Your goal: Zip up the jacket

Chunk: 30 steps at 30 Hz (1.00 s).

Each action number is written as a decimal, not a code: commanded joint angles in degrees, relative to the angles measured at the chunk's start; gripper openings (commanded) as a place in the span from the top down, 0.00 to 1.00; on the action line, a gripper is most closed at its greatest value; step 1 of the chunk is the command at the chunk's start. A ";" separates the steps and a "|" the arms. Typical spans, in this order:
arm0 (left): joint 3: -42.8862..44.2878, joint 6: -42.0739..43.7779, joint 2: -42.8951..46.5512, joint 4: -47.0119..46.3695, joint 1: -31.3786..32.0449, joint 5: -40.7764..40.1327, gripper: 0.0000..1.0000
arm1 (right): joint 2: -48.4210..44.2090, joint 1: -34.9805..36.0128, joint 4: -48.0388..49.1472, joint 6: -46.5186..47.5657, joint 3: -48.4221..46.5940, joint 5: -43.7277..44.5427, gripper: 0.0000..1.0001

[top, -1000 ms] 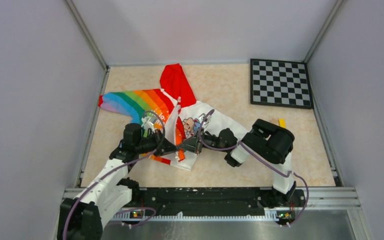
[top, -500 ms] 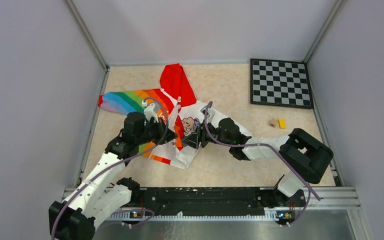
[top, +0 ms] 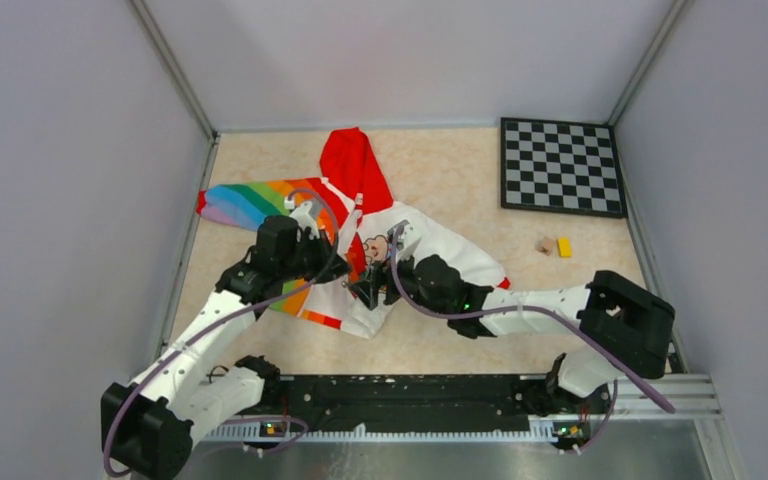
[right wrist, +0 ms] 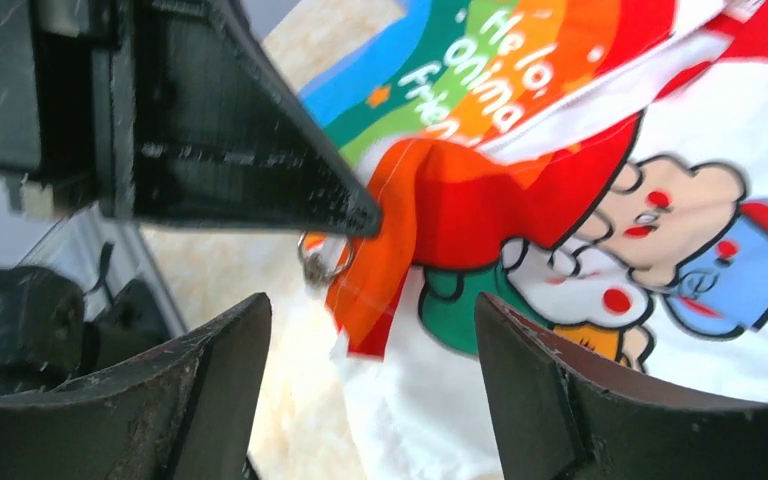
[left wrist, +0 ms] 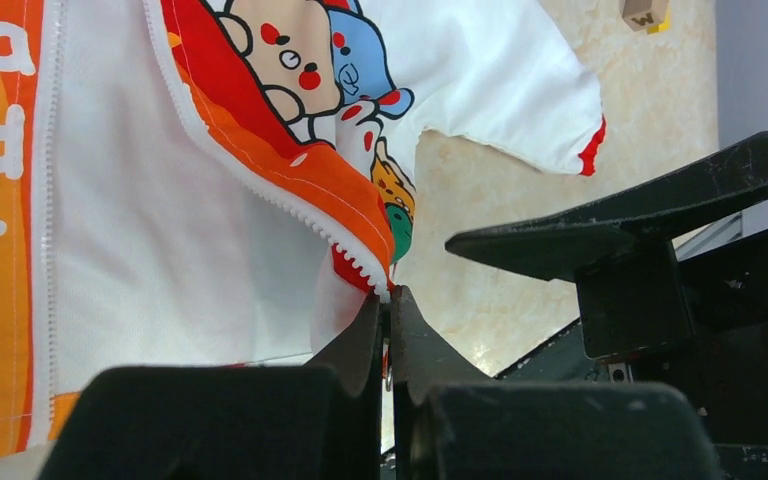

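Note:
The jacket [top: 430, 245] lies spread on the table, red hood at the back, rainbow-striped half to the left, white bear-print half to the right. My left gripper [top: 348, 262] is shut on the lower end of the jacket's front edge, pinching the white zipper teeth [left wrist: 365, 268] at the fingertips [left wrist: 388, 302]. A small metal ring, the zip pull [right wrist: 322, 262], hangs just below that pinch. My right gripper [top: 368, 290] faces it from the right, open [right wrist: 370, 335], its fingers [right wrist: 210, 385] apart on either side of the orange hem [right wrist: 400, 250] and touching nothing.
A black-and-white checkerboard [top: 562, 167] lies at the back right. A tan block [top: 544, 244] and a yellow block [top: 564, 247] sit right of the white sleeve. Grey walls close in the table on three sides; a metal rail [top: 420, 385] runs along the near edge.
My right gripper has opened and risen slightly. My left gripper has stayed shut on the jacket's edge and shifted slightly away from the near edge.

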State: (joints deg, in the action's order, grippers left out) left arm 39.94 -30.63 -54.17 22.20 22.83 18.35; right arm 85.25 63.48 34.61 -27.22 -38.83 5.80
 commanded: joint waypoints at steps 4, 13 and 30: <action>3.60 -4.35 -0.63 1.05 0.19 -0.33 1.00 | 5.53 3.48 0.83 3.64 -7.49 10.83 0.26; 3.66 -3.72 -0.50 2.33 0.20 -1.37 1.00 | 7.90 5.89 -5.78 0.35 -12.67 23.50 0.36; 1.28 -1.21 2.53 -2.49 0.17 -1.39 1.00 | -7.95 4.83 2.42 -19.23 6.38 10.65 0.55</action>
State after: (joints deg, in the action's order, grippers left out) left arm 41.34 -33.78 -53.08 23.18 23.22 16.80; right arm 81.19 69.21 28.58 -50.59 -32.86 23.57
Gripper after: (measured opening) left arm 0.007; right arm 0.429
